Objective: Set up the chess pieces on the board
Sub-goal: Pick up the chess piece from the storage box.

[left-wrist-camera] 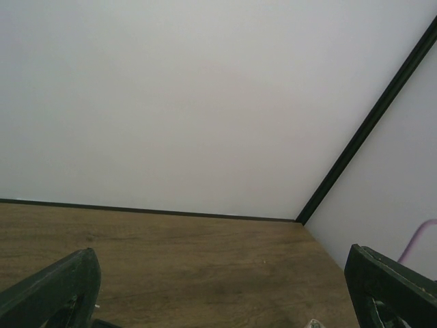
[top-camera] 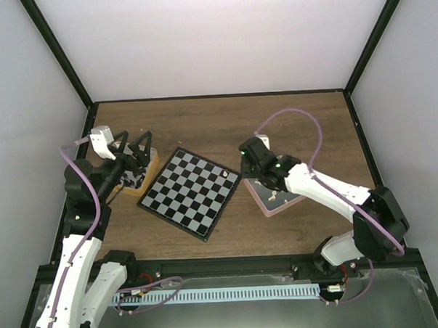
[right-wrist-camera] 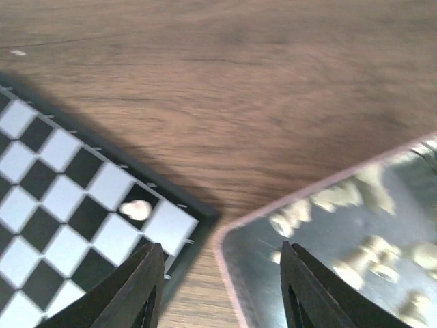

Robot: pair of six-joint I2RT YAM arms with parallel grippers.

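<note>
While you look for room to move, note that the board lies turned on the table, one corner pointing to the far wall and one to you. Its thin black rim is crowded on both sides. On your left the tin lies just beside the board's left edge. On your right the pink tray has its corner close to the board's right corner, with only a narrow strip of bare wood between the two rims.

One cream piece stands on a dark square in the edge row, near that right corner. More cream pieces lie in the tray, too blurred to tell apart.

Your right end effector hangs low over that strip, its fingers partly apart with nothing between them; one finger is over the board's corner, the other over the tray. Your left end effector sits above the tin, spread fully wide and holding nothing.

Beyond the board, the far half of the table is open wood up to the back wall and its black corner posts.
</note>
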